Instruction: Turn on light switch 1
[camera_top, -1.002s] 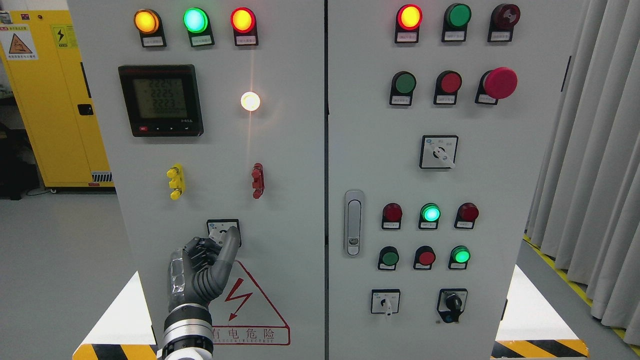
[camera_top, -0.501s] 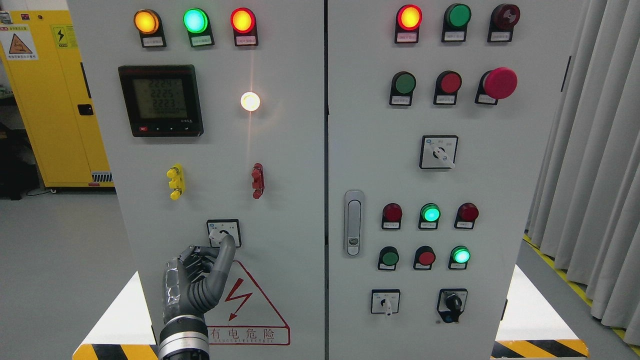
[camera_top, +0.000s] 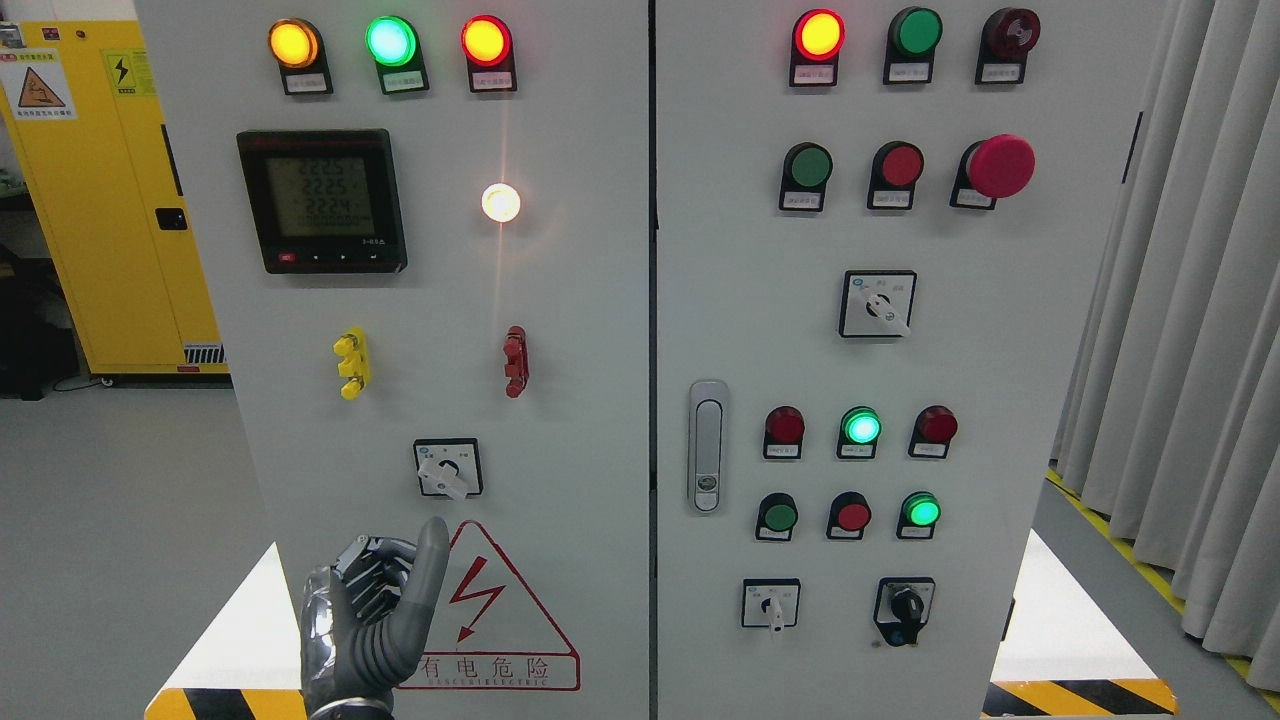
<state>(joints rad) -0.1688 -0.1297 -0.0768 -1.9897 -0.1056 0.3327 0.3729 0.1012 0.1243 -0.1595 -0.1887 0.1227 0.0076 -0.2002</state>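
Left hand (camera_top: 365, 625) shows at the bottom edge of the grey cabinet door (camera_top: 580, 300) with one finger (camera_top: 425, 570) pointing up and the other fingers curled in — it holds nothing. Light switch 1 (camera_top: 447, 468) sits just above the fingertip, apart from it, over the red warning triangle (camera_top: 500, 600); its white lever points down-right.

Head-height view squarely facing cabinet (camera_top: 600, 300)

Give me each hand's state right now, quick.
Left hand: curled with one finger pointing up, holding nothing, below the rotary switch, not touching it.
Right hand: not in view.
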